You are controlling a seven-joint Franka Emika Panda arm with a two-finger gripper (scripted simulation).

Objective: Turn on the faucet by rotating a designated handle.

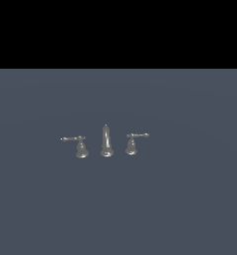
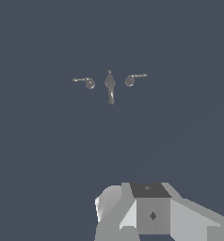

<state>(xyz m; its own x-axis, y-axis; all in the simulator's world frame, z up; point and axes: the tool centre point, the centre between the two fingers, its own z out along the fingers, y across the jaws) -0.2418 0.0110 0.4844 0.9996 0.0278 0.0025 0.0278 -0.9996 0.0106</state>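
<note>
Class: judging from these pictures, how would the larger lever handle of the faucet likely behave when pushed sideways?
The handle looks like thin metal, so probably stiff. Its shiny finish suggests fingers may slip. Its lever sticks out sideways from a bell-shaped base, so it would likely pivot rather than tip.

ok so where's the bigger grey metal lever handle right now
In the exterior view, the grey metal lever handle on its bell-shaped base stands on the view's left of the slim upright curved spout, its lever pointing away from the spout. The smaller twin handle stands on the spout's other side.
</note>
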